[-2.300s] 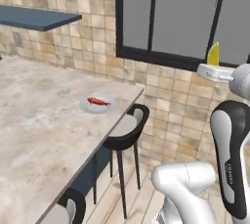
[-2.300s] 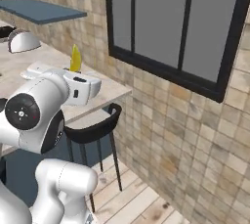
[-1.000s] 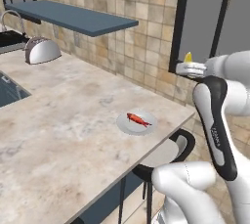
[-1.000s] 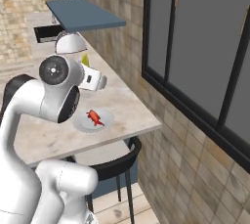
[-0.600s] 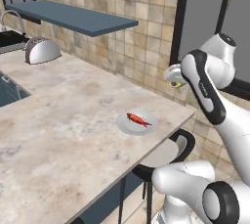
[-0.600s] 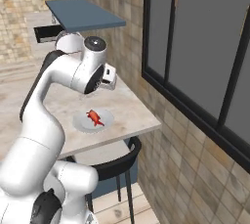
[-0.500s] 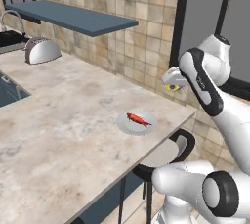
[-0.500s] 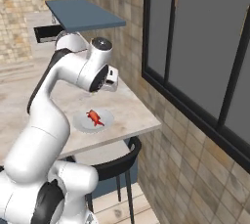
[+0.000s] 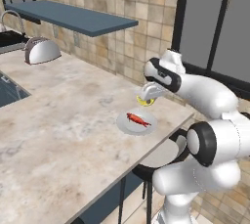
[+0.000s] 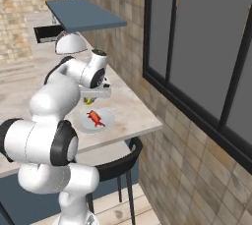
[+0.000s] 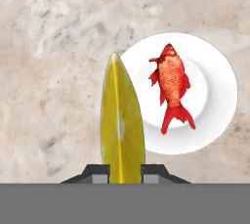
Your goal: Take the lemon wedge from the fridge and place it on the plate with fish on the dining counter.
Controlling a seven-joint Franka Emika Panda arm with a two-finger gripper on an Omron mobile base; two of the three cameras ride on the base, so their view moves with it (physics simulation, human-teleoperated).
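Two dark finger tips at the bottom of the hand view are clamped on the long olive-yellow lemon wedge (image 11: 122, 123), whose lower end is hidden between them and cut off by the frame's edge. In the left base view, going from the left, a grey domed toaster (image 9: 41, 50) stands far back on the wide beige marbled dining counter (image 9: 63, 120), with a dark sink corner cut off by the left edge. A blue wall shelf (image 9: 73, 17) hangs above. Further right lies the small round pale grey-white plate (image 9: 128, 123) near the counter's corner, carrying the slim red-orange fish (image 9: 138, 119). Just beyond the plate's far rim hangs the white arm's two-finger gripper (image 9: 145, 100), pointing down, with the wedge showing as a small yellow spot under it; its jaws are hard to make out here. A black chair (image 9: 161, 162) is partly hidden below the counter edge by the robot's body.

From the right base view, the arm covers much of the counter; the gripper (image 10: 89, 100) hovers just behind the plate (image 10: 106, 121), and the wedge (image 10: 87, 101) is a mere yellow speck. From the hand camera, the wedge overlaps the plate's (image 11: 219, 91) left rim while the fish (image 11: 172, 83) lies to its right, apart from it.
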